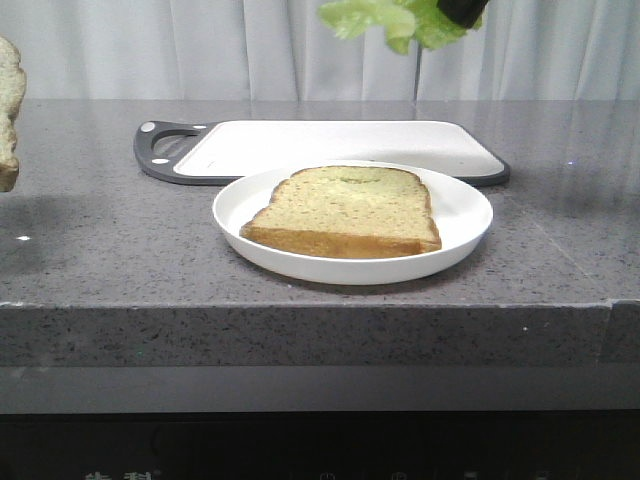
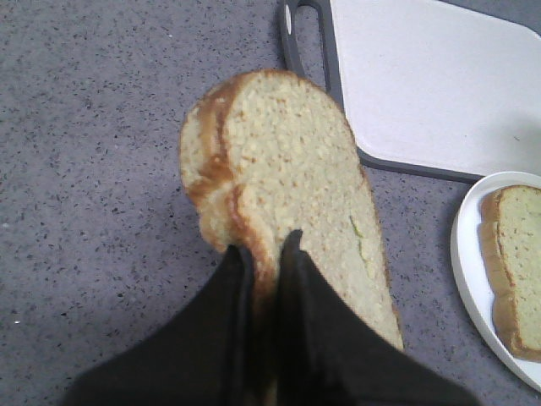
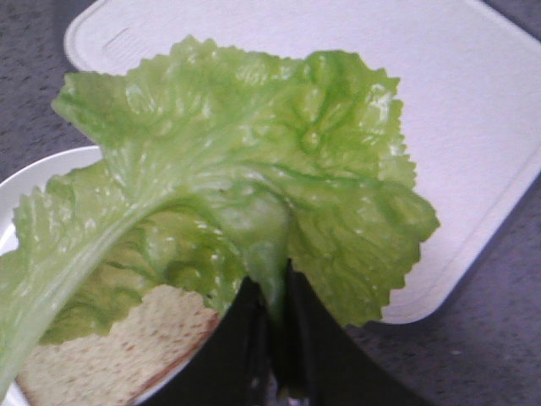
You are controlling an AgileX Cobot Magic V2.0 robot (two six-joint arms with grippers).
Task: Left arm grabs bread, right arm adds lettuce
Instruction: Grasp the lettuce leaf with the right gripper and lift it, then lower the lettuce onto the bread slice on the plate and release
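The thick bread point(image 1: 345, 208), pale with a golden crust, lies flat on a white plate point(image 1: 460, 235). It also shows in the left wrist view point(image 2: 520, 262) and the right wrist view point(image 3: 110, 355). My left gripper point(image 2: 266, 245) is shut on the crust edge of a second, darker-edged slice point(image 2: 287, 169), held in the air at the far left point(image 1: 8, 120). My right gripper point(image 3: 272, 292) is shut on the stem of the lettuce point(image 3: 237, 169). The leaf hangs high above the plate's far right side point(image 1: 390, 18); only a tip of that gripper point(image 1: 462, 10) shows in the front view.
A white cutting board point(image 1: 330, 145) with a dark grey rim and handle lies just behind the plate, also seen in the left wrist view point(image 2: 423, 76) and the right wrist view point(image 3: 473, 101). The grey speckled counter point(image 1: 100, 250) ends in a front edge close below the plate.
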